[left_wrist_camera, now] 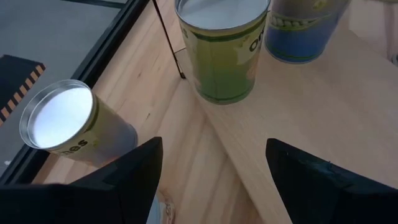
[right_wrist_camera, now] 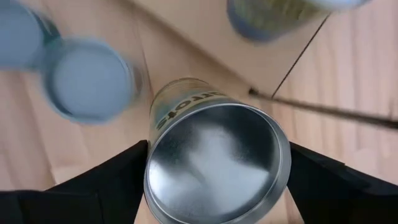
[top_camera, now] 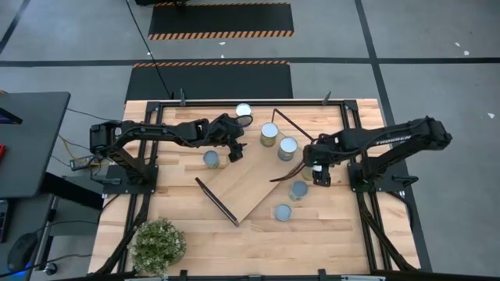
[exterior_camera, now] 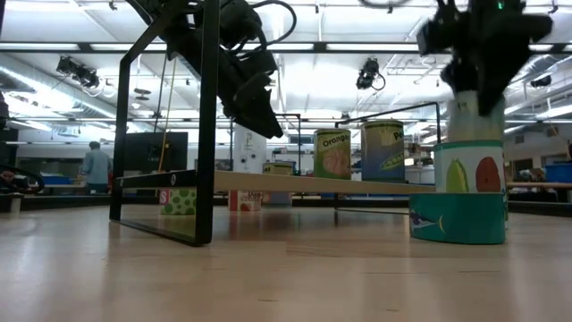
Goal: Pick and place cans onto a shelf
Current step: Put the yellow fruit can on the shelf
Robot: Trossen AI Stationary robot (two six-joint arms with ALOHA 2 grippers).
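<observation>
So far, two cans (top_camera: 278, 141) stand on the shelf (top_camera: 244, 183); the right gripper (right_wrist_camera: 214, 165) clamps a third can (right_wrist_camera: 214, 158) just beside the shelf; five more cans wait around it; the left gripper (left_wrist_camera: 211, 165) hovers open over the shelf.

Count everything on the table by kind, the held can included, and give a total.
Cans: 8 (2 on the shelf, 5 on the tabletop, 1 held can in the right gripper)
Shelf: 1
Potted plant: 1
Total: 10
</observation>
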